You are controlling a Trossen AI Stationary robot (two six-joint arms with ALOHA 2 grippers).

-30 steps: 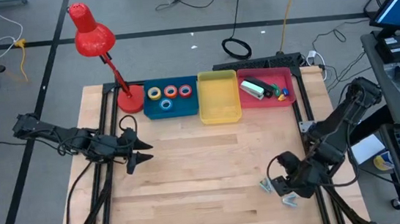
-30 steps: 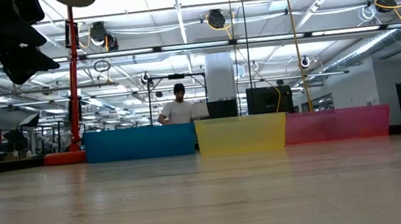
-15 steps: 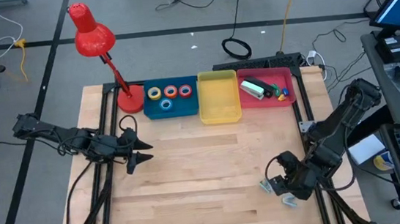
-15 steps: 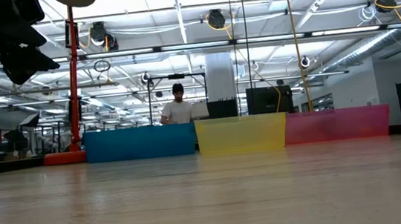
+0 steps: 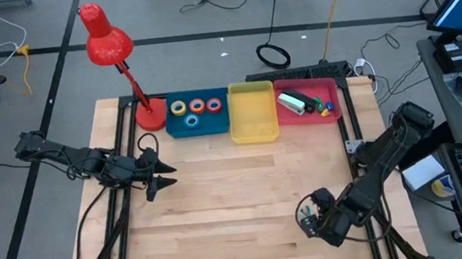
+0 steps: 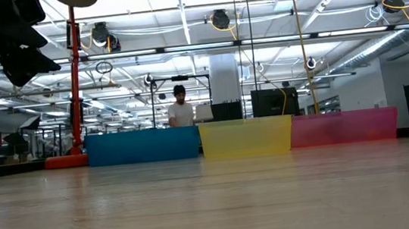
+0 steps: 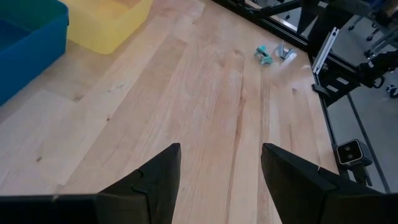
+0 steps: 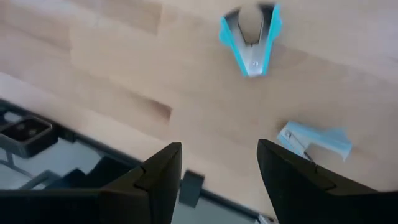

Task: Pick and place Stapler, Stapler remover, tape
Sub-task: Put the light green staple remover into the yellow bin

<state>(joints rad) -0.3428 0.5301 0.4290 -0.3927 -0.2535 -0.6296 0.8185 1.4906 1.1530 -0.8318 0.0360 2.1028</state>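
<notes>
Surveying from the largest item down: the table (image 5: 221, 198) carries three bins along its far edge. These are the blue bin (image 5: 172, 130), the yellow bin (image 5: 254, 131) and the red bin (image 5: 299, 117).

My left gripper (image 5: 165, 173) hangs over the left-centre of the table with its fingers spread and nothing between them. My right gripper (image 5: 308, 220) is low over the near right corner, fingers also spread and empty.

The tape (image 5: 196, 106) lies as four rolls inside the blue bin. A white-and-green object (image 5: 295, 101) rests in the red bin. I judge it may be the stapler but cannot confirm.

The stapler remover (image 8: 250, 40) is the governing item. It lies flat on the wood straight ahead of my right gripper, beyond the fingertips and roughly in line with the gap between them. Its long axis runs along my line of reach, with the hinge end towards me and the open claws pointing away. A pale blue piece (image 8: 314, 140) lies just beside one of my right fingers; its identity is unclear.

My right arm is plainly the nearer; my left is well apart from the remover.

No brand, label or legible writing found.
</notes>
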